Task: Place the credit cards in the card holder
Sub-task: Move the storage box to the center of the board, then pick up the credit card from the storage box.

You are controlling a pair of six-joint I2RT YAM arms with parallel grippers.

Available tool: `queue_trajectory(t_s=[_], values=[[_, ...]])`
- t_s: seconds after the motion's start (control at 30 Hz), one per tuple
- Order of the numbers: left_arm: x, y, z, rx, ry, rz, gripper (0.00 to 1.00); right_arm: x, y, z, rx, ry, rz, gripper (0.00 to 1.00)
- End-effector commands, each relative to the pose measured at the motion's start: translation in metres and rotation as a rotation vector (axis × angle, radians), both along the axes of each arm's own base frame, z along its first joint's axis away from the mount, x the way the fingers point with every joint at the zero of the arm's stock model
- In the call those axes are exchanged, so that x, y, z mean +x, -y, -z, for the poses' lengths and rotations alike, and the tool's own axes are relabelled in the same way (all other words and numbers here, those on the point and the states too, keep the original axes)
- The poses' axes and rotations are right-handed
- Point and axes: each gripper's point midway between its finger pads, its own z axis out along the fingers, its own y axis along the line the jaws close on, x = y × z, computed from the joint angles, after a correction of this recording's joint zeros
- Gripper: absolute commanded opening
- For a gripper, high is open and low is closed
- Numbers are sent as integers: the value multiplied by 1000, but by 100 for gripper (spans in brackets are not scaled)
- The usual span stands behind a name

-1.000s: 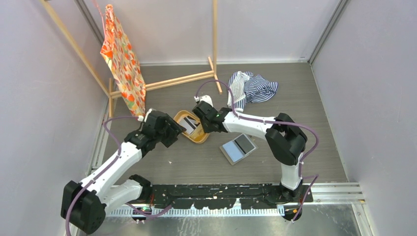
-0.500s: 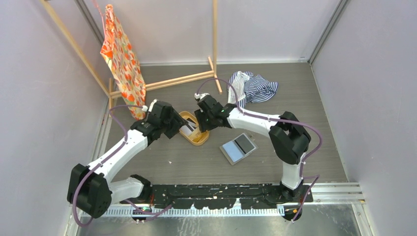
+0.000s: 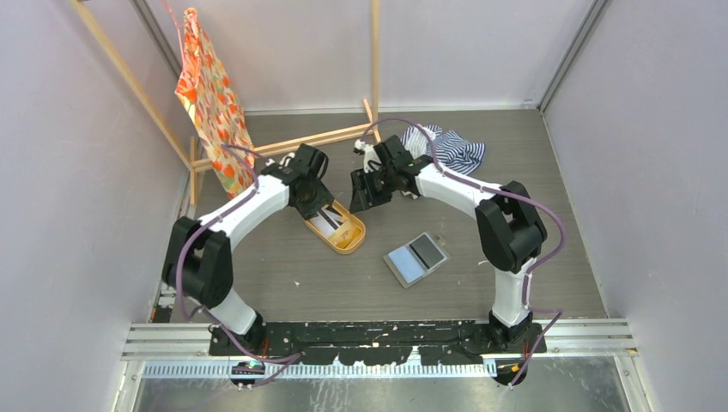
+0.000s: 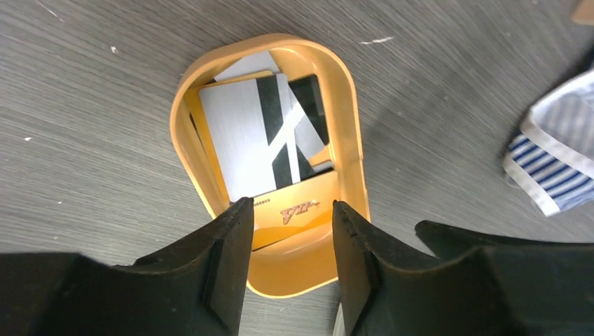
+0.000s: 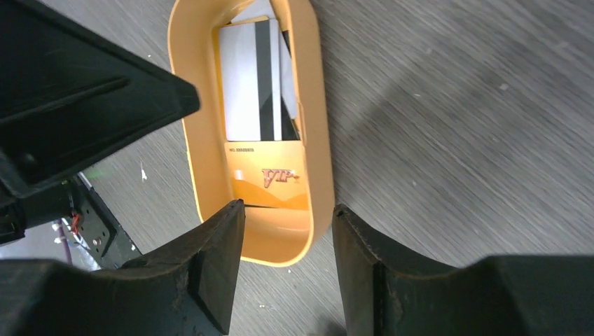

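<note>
Several credit cards (image 4: 249, 133) lie stacked in an oval orange tray (image 4: 350, 140): a white one with a black stripe on top, and an orange VIP card (image 4: 294, 210) at the near end. My left gripper (image 4: 291, 204) hovers open over the far end, holding nothing. My right gripper (image 5: 288, 206) is also open and empty, just off the tray's (image 5: 206, 154) right side. The card holder (image 3: 415, 258) lies open on the table right of the tray (image 3: 348, 240), apart from both the left gripper (image 3: 322, 206) and the right gripper (image 3: 359, 196).
A blue-striped cloth (image 3: 446, 153) is bunched behind the right arm. An orange patterned cloth (image 3: 210, 103) hangs on a wooden frame (image 3: 318, 137) at the back left. The left arm's black body (image 5: 70, 91) fills the right wrist view's upper left.
Both arms swung toward the back. The right gripper left the tray and opened. The left gripper moved in over the tray and its jaws narrowed slightly.
</note>
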Motion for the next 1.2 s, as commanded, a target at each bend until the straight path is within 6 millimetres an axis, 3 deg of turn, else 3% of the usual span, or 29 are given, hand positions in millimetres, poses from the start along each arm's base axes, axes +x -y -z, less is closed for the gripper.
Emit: queue_trajectory(t_s=[0.0,0.2,0.53,0.9,1.17], values=[[-11,-18,12,134,-155,-18,49,3,-23,-6,54,-9,-63,56],[-12,-17,30,185,-254,-16,54,6,-28,14,42,-81,-40,56],[-6,-10,45,218,-330,-2,54,0,-31,17,71,-119,-13,54],[-22,-17,66,370,-500,6,55,-5,-33,23,79,-138,1,54],[-14,-14,61,346,-449,-14,58,-9,-34,25,95,-152,0,53]])
